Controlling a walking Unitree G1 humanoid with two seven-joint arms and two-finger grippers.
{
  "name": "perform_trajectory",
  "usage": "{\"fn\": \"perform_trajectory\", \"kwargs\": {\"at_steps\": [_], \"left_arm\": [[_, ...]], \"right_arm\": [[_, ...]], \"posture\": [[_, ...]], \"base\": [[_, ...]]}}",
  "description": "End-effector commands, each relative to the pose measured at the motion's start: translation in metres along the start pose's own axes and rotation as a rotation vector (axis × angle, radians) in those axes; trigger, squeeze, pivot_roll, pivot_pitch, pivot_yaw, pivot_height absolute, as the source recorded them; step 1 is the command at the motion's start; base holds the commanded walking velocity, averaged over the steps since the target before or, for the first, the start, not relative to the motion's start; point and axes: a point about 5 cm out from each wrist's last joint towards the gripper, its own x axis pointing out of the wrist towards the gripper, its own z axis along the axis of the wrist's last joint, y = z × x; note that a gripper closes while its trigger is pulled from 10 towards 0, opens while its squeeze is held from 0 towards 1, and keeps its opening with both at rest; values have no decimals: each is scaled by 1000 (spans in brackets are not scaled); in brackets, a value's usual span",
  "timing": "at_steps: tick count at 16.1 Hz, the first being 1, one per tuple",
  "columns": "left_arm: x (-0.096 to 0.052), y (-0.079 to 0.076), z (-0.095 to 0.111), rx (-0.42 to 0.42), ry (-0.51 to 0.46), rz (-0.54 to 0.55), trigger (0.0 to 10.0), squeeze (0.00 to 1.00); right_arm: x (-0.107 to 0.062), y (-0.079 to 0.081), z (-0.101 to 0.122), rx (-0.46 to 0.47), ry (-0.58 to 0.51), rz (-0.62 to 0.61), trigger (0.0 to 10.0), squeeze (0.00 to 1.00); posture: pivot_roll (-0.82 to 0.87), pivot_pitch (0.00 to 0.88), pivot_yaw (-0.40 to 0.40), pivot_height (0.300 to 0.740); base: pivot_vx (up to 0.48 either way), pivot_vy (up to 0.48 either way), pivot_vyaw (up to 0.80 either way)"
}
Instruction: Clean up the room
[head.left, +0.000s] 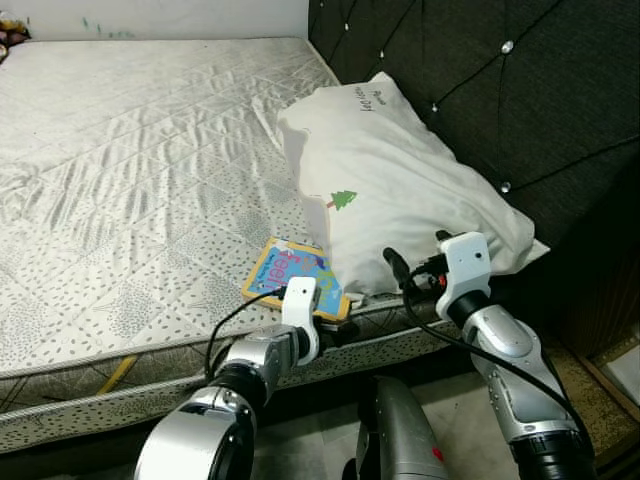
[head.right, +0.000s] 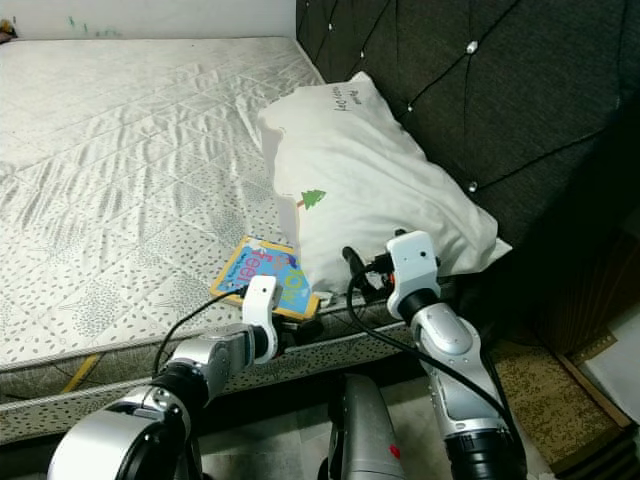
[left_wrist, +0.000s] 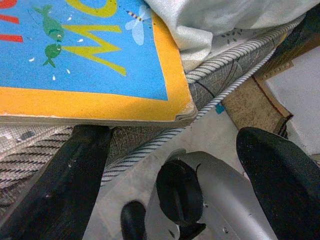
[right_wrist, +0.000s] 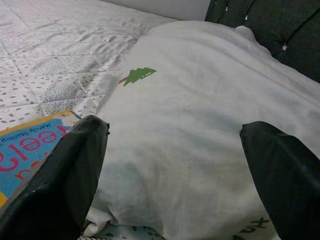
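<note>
- Left gripper (head.left: 335, 328): low centre of the head view, at the mattress edge. In its wrist view the two black fingers (left_wrist: 65, 185) are spread wide and hold nothing.
- Right gripper (head.left: 405, 272): just right of centre, level with the bed edge. Its fingers (right_wrist: 65, 175) are also wide apart and empty, pointing at the pillow.
- Children's book (head.left: 292, 276): bright blue cover with a yellow border, lying flat on the mattress (head.left: 130, 200) near its front edge, lower centre of the frame. Its near corner slightly overhangs the edge, just above and beyond the left fingers, without touching them.
- The book's long axis runs diagonally, from the bed edge back toward the upper left. Its right side is tucked against or slightly under the pillow.
- Pillow (head.left: 400, 170): white, with a small green tree print, leaning against the dark tufted headboard (head.left: 480, 80), upper right.
- Judgement: the left arm is nearer the book, while the right faces the pillow.
</note>
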Motion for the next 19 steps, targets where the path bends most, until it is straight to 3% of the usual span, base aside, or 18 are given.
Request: {"fn": "perform_trajectory", "kwargs": {"at_steps": [1, 5, 7, 10, 14, 16, 17, 18, 19], "left_arm": [[-1, -3, 10, 62, -57, 5, 10000, 0], [-14, -5, 16, 165, -142, 21, 10000, 0], [-19, -12, 17, 162, -155, 1, 10000, 0], [-23, -25, 10, 199, -112, -62, 10000, 0], [-35, -40, 16, 251, -100, -147, 10000, 0], [-51, -38, 34, 216, -224, -85, 10000, 0], [-62, -35, 52, 163, -365, -44, 10000, 0], [-78, -19, 68, 58, -513, 47, 10000, 0], [-84, -8, 70, 30, -546, 100, 10000, 0]], "right_arm": [[2, 0, 5, -10, -13, 6, 10000, 0], [6, 4, 5, -5, -16, 16, 10000, 0], [8, 6, 5, -4, -18, 19, 10000, 0], [11, 6, 7, -2, -25, 16, 10000, 0], [12, 5, 7, -2, -27, 6, 10000, 0], [13, 5, 6, -3, -25, 1, 10000, 0], [13, 5, 5, -4, -24, 0, 10000, 0], [12, 5, 3, -7, -16, -3, 10000, 0], [12, 4, 2, -8, -13, -6, 10000, 0]], "posture": [[-128, 31, -59, 523], [-100, 32, -66, 523], [-93, 32, -66, 523], [-90, 33, -61, 523], [-86, 34, -59, 523], [-84, 37, -59, 523], [-77, 39, -60, 523], [-68, 39, -62, 523], [-64, 39, -63, 523]], "base": [[0, 0, 0], [0, 0, 0], [0, 0, 0], [0, 0, 0], [0, 0, 0], [0, 0, 0], [0, 0, 0], [0, 0, 0], [0, 0, 0]]}}
